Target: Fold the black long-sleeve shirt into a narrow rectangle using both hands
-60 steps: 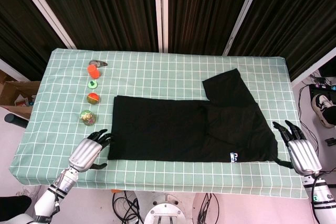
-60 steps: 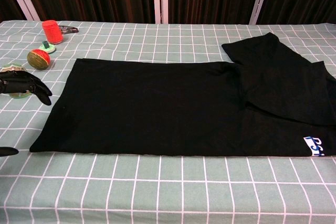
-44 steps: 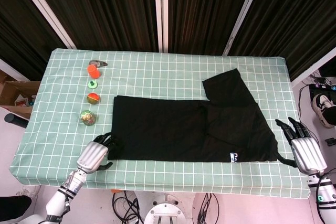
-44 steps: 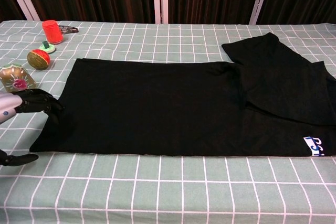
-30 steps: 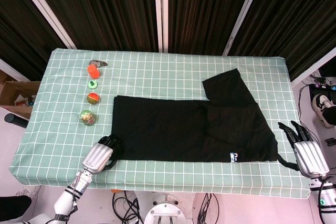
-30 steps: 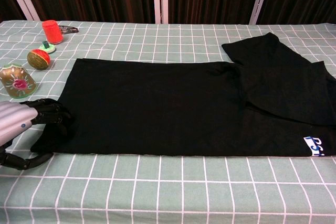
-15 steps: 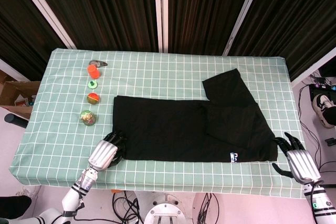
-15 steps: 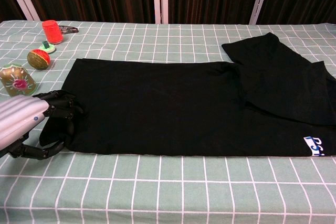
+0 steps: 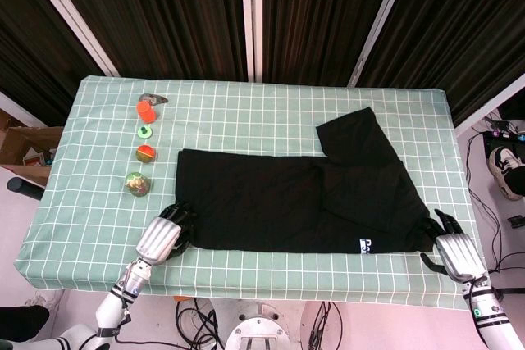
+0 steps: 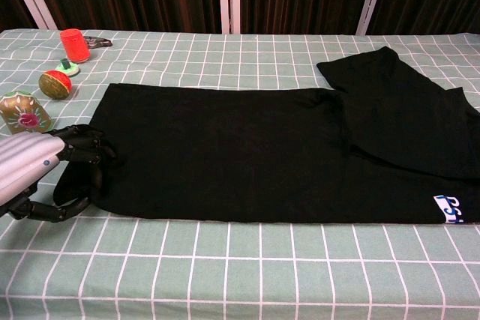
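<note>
The black long-sleeve shirt (image 9: 295, 202) lies flat across the table, with one sleeve folded over its right part; the chest view shows the same shirt (image 10: 247, 155). My left hand (image 9: 162, 239) is at the shirt's near left corner. In the chest view this left hand (image 10: 37, 170) has its fingers (image 10: 88, 146) curled over the corner and its thumb hooked in beneath, gripping the cloth. My right hand (image 9: 454, 253) lies at the near right corner, fingers spread and touching the shirt's edge beside the white label (image 9: 366, 245). The chest view does not show it.
Along the left side of the green checked tablecloth (image 9: 246, 116) stands a row of small things: a red cup (image 9: 145, 111), a green disc (image 9: 145, 131), a red-green ball (image 9: 145, 153) and a gold-green toy (image 9: 137, 184). The near table edge runs just behind both hands.
My left hand slid right onto the shirt's near left corner and closed around it, pushing the corner inward. My right hand came down to touch the near right corner.
</note>
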Action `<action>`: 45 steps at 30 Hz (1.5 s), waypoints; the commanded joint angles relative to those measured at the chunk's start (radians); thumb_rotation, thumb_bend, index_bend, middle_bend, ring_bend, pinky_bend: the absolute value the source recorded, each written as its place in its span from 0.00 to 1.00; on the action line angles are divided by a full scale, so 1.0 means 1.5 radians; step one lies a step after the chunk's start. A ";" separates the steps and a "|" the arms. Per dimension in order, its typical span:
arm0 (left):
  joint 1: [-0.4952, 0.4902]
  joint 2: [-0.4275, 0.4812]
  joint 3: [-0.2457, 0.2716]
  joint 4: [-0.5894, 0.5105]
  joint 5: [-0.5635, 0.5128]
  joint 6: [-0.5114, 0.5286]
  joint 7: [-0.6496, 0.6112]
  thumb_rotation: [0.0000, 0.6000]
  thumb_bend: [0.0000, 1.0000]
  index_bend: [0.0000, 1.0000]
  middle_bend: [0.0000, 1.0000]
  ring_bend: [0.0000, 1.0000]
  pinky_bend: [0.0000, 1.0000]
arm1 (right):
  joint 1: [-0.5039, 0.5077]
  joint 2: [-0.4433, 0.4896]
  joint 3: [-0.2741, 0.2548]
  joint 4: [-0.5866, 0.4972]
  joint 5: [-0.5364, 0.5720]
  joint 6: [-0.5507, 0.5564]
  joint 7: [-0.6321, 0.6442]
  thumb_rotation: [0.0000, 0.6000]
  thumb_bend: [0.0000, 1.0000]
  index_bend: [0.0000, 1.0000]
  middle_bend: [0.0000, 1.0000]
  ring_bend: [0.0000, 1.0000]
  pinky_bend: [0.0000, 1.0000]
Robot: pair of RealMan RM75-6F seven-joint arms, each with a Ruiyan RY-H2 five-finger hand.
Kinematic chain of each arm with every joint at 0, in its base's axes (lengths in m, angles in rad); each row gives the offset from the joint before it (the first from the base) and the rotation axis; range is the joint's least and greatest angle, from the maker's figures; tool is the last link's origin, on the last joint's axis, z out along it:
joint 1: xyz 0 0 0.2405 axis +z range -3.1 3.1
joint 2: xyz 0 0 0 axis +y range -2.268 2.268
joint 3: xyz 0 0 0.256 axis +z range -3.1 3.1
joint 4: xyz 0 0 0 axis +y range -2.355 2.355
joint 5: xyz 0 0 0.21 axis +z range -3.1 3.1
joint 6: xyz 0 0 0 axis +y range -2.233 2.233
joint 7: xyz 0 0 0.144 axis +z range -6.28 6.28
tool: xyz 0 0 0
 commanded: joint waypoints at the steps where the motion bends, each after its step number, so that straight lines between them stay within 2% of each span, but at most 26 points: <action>1: 0.000 -0.005 -0.003 0.003 -0.006 0.000 -0.009 1.00 0.42 0.57 0.27 0.13 0.21 | 0.008 -0.030 0.001 0.043 -0.005 -0.001 0.014 1.00 0.38 0.46 0.27 0.04 0.15; 5: 0.000 -0.009 -0.009 0.010 -0.014 0.001 -0.028 1.00 0.42 0.59 0.25 0.13 0.21 | 0.011 -0.054 0.001 0.080 -0.010 0.007 0.039 1.00 0.51 0.59 0.31 0.08 0.17; 9: 0.005 -0.008 -0.013 0.014 -0.026 0.005 -0.052 1.00 0.42 0.60 0.25 0.13 0.21 | 0.011 -0.058 -0.004 0.093 -0.021 0.026 0.054 1.00 0.58 0.64 0.33 0.10 0.17; 19: 0.044 0.013 0.005 0.009 -0.026 0.053 -0.058 1.00 0.43 0.60 0.25 0.13 0.21 | 0.006 -0.045 -0.019 0.049 -0.049 0.072 0.052 1.00 0.59 0.64 0.33 0.10 0.17; 29: 0.096 0.034 0.032 0.012 -0.032 0.089 -0.069 1.00 0.43 0.60 0.25 0.13 0.21 | 0.016 -0.040 -0.031 0.002 -0.066 0.070 0.014 1.00 0.59 0.64 0.33 0.10 0.17; 45: 0.146 0.062 0.077 -0.027 0.016 0.138 -0.057 1.00 0.43 0.60 0.25 0.13 0.21 | -0.058 0.006 -0.079 -0.098 -0.075 0.117 -0.058 1.00 0.59 0.61 0.32 0.10 0.17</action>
